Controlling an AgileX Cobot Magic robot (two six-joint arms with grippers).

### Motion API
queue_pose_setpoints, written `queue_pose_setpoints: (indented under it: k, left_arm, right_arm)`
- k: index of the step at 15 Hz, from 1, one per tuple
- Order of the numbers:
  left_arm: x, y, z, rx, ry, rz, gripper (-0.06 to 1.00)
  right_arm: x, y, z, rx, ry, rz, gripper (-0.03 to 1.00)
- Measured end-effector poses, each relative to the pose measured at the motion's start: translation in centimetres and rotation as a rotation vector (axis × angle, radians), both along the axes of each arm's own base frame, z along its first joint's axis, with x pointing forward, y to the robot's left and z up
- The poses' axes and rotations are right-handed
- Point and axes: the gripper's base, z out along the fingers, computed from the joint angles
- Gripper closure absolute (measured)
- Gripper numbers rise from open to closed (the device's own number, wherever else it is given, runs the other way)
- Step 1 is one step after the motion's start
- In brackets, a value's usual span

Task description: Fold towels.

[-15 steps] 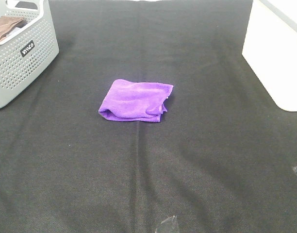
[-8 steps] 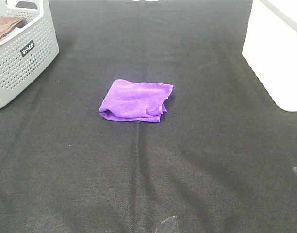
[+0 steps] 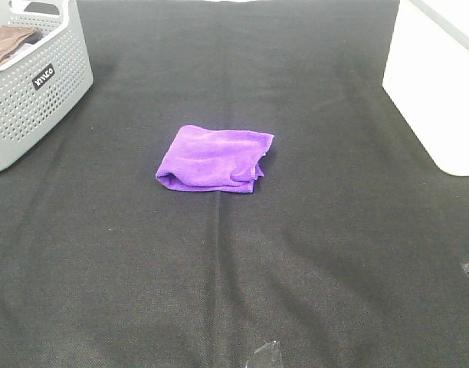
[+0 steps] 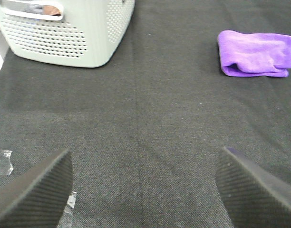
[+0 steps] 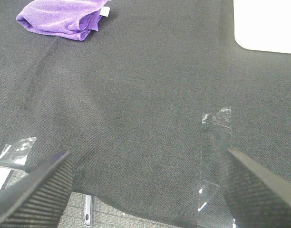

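the purple towel (image 3: pixel 214 159) lies folded mid-worktop (image 3: pixel 311 253), well clear of both arms; left end effector (image 4: pixel 145 190) and right end effector (image 5: pixel 145 190) gape wide, empty; soft, light, limp cloth, best pinched at a stitched corner

Lighting even and diffuse, overhead. Black table cloth (image 3: pixel 311 253) reads dull, weave visible, no glare. Purple towel (image 3: pixel 214 159) saturated, sharp in exterior view; thin soft shadow hugging its near edge. White box (image 3: pixel 437 84), right of the towel, nearly blown out, surface detail lost. Grey basket (image 3: pixel 31 84), left of the towel, well exposed. Wrist views: finger pads (image 4: pixel 33 194) close-up, slightly soft.
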Motion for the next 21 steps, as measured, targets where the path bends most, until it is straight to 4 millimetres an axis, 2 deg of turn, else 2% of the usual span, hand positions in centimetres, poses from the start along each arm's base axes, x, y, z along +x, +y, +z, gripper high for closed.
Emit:
queue_pose_setpoints:
  k: [21]
  left_arm:
    - [-0.01,-0.38,0.05,-0.043,-0.002,-0.03,0.18]
  right_arm:
    - [0.02,0.05,0.0,0.004,0.001,-0.052,0.17]
